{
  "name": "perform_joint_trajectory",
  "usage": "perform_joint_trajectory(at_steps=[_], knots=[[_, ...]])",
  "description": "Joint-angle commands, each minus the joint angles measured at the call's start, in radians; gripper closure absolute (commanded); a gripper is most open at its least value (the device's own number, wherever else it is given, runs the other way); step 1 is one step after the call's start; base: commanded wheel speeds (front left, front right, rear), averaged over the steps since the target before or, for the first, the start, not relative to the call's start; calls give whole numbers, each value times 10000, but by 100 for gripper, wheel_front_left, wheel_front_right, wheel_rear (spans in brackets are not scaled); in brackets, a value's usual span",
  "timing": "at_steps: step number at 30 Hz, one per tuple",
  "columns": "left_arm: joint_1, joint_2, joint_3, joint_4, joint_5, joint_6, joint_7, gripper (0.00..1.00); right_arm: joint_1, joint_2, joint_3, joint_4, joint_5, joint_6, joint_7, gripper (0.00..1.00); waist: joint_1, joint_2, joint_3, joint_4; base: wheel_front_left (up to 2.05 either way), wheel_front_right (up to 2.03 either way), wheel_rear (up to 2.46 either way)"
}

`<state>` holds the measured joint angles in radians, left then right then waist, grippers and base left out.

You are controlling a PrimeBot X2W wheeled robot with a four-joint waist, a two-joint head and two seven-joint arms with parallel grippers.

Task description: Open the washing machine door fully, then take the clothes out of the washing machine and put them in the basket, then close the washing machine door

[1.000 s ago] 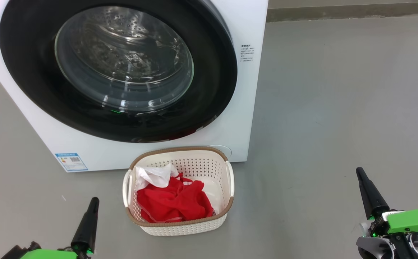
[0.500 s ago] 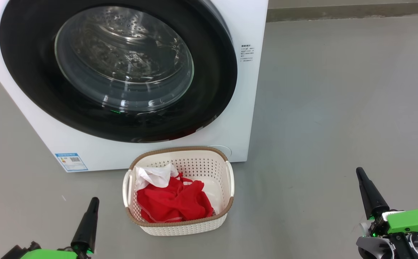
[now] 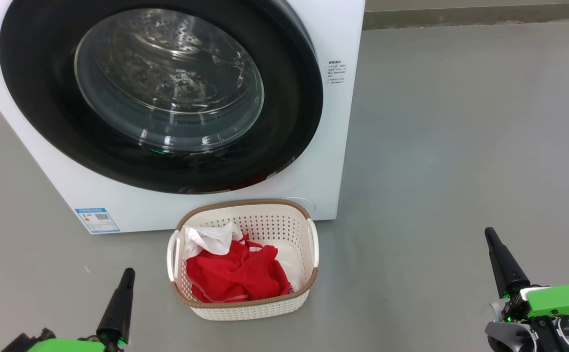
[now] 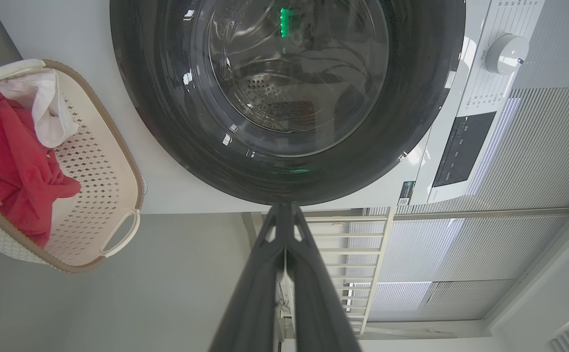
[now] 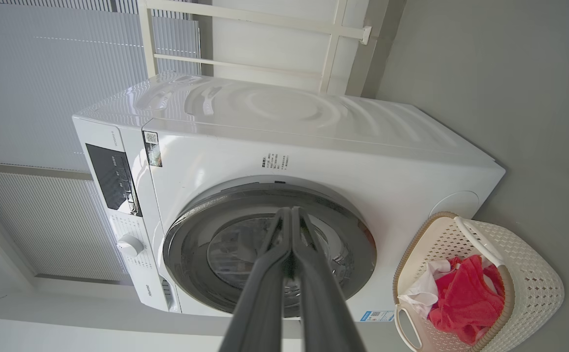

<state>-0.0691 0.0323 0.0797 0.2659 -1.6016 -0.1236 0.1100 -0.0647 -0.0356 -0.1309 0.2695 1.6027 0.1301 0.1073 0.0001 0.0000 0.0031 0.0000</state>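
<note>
Plainly, the washing machine door [image 3: 34, 98] lies shut flat against the front of the washing machine [image 3: 335, 146]. Its top edge is cut off in the head view. Glare on its glass bowl [image 3: 118, 112] lets the perforated drum [image 3: 167, 34] show through, but not whether any cloth lies inside.

Just in front of the machine, below the door, stands the basket [image 3: 245, 203] holding the clothes [image 3: 238, 278]. The red fabric is bunched so tightly that the garments cannot be counted, and one white piece [image 3: 208, 239] lies on the side nearest the machine. The heap hides most of the basket's bottom.

Farther out from the machine than the basket, the left gripper [image 4: 284, 210] and the right gripper [image 5: 290, 211] hang apart from everything, each with its two fingers pressed together on nothing.

Smooth grey floor [image 3: 436, 146] carries machine and basket. Pale slatted blinds [image 5: 44, 73] and a white railing [image 5: 245, 19] stand behind the machine. One machine, one door, one basket, two grippers.
</note>
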Motion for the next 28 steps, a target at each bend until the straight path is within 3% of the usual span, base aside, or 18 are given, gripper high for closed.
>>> perform_joint_trajectory(at_steps=[1, 28], knots=[[-390, 179, 340, -206, -71, -71, 32, 100, -432, -146, 172, -247, 60, 6, 58, 100, 0, 0, 0, 0, 0, 0, 0], [-390, 179, 340, -207, -71, -71, 32, 100, -432, -146, 172, -248, 60, 6, 58, 100, -1, 0, 0, 0, 0, 0, 0]])
